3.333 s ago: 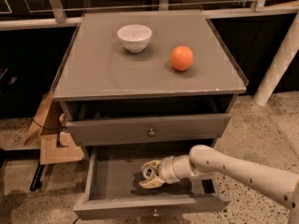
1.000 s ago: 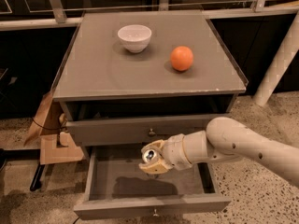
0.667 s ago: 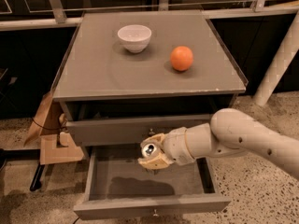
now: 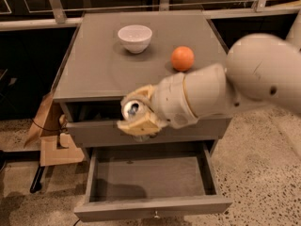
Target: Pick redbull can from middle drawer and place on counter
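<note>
My gripper (image 4: 137, 110) is shut on the redbull can (image 4: 132, 109), a small silver can whose shiny top faces the camera. It holds the can in the air in front of the counter's front edge, above the open middle drawer (image 4: 150, 205). The drawer is pulled out and its grey inside shows nothing in it. The counter (image 4: 99, 72) is the flat grey top of the cabinet. My bulky cream arm (image 4: 244, 79) reaches in from the right and hides the counter's right front corner.
A white bowl (image 4: 135, 37) and an orange (image 4: 182, 58) sit on the counter toward the back. The upper knobbed drawer (image 4: 89, 132) is shut. Cardboard pieces (image 4: 51, 140) lie on the floor at the cabinet's left.
The gripper took hold of the can in the drawer and has lifted it up out of the drawer to the counter's front edge. The arm now looms much larger in view.
</note>
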Robot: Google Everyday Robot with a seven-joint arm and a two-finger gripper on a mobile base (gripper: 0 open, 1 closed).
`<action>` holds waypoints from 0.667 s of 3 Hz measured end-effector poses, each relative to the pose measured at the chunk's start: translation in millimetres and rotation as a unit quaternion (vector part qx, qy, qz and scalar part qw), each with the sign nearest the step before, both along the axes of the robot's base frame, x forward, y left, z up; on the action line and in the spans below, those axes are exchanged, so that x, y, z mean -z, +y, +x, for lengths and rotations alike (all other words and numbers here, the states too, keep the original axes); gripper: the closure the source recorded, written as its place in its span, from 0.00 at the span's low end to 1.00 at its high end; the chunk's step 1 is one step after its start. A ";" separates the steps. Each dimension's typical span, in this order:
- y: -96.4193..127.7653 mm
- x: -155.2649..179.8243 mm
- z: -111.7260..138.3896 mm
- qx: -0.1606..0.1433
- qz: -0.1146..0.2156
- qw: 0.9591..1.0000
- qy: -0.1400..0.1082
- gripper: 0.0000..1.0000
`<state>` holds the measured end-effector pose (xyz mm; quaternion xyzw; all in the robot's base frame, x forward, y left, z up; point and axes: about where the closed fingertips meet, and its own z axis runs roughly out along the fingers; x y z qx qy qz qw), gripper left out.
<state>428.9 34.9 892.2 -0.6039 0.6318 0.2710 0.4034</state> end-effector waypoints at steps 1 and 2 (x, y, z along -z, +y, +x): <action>2.7 -29.9 2.5 0.000 0.001 1.000 -0.027 1.00; 3.1 -27.2 1.5 -0.001 0.000 1.000 -0.025 1.00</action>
